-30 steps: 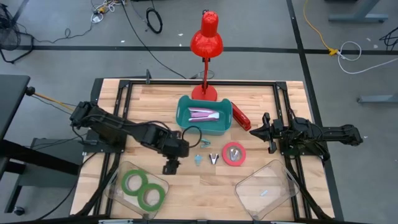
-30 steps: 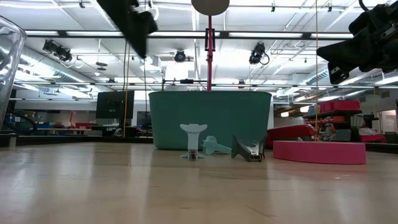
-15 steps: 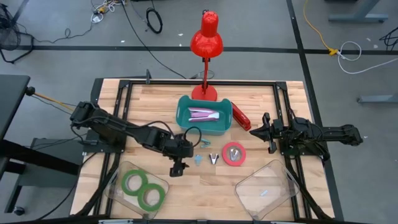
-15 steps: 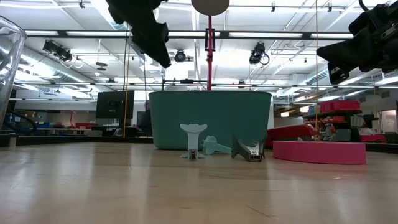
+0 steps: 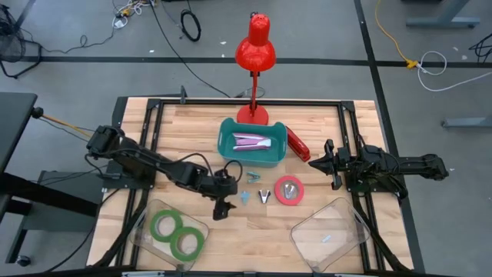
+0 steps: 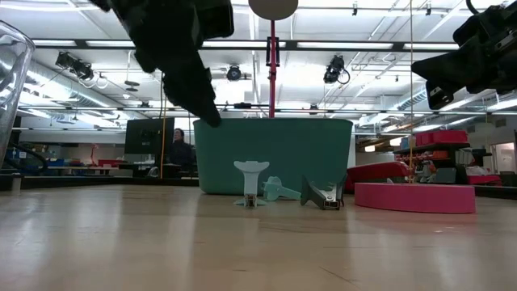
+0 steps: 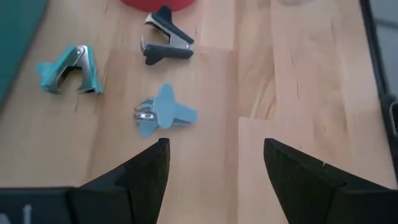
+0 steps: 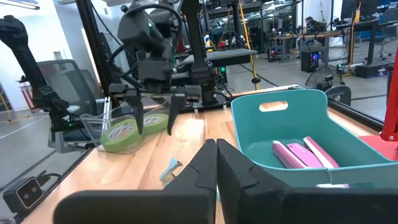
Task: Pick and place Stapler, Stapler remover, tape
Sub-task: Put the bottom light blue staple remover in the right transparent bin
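Observation:
My left gripper (image 5: 221,208) hangs open and empty above the table, just left of three staple removers: a pale blue one (image 7: 163,115), a teal one (image 7: 67,68) and a dark one (image 7: 165,43). In the left wrist view its fingers stand apart short of the pale blue one. A red-pink tape roll (image 5: 289,189) lies flat on the table to their right. Two green tape rolls (image 5: 173,231) lie in a clear container at the near left. A red stapler (image 5: 297,145) lies beside the teal bin (image 5: 227,146). My right gripper (image 5: 327,163) waits shut at the right.
The teal bin holds pink and white items (image 5: 250,141). A red desk lamp (image 5: 254,54) stands behind it. A second clear container (image 5: 329,235) sits at the near right. Bare wood lies between the two containers (image 5: 246,231).
My left gripper has moved toward the table's right edge, closer to the staple removers, and has come down lower. It stays open. Nothing on the table has moved.

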Tool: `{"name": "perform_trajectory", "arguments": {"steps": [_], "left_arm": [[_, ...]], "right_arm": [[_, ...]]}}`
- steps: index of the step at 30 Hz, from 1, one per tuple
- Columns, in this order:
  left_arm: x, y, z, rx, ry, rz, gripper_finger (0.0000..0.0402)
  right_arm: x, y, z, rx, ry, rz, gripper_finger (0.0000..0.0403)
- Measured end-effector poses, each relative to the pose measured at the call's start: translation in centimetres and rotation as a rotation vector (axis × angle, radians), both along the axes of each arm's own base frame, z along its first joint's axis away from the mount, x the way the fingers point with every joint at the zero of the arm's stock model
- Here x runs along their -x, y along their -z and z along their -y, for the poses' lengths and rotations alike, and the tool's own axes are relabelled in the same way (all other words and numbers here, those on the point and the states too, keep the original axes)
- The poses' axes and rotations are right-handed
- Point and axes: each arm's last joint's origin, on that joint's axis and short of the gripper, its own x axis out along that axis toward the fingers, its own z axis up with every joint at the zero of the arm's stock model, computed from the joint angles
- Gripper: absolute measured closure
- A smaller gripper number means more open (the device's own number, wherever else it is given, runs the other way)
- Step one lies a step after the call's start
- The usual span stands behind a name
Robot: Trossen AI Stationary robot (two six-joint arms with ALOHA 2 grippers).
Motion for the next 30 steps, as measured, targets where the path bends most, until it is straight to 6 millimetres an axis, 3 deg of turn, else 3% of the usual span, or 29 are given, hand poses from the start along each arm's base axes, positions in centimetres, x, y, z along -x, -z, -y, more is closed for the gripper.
{"name": "perform_trajectory", "arguments": {"steps": [7,14,24,30], "left_arm": [[0.5,1.6,-0.2,0.091,-0.101,0.017,0.0138],[0.5,1.7,-0.2,0.067,-0.118,0.025,0.0138],[0.9,1.6,0.7,-0.230,0.207,0.077,0.0138],[0.9,1.6,0.7,-0.060,0.017,0.050,0.0138]], "right_arm": [[0.0,0.0,0.0,0.000,0.000,0.000,0.0396],[0.0,0.0,0.0,0.000,0.000,-0.001,0.0396],[0.0,0.0,0.0,0.000,0.000,0.000,0.0396],[0.0,0.0,0.0,0.000,0.000,0.000,0.0396]]}}
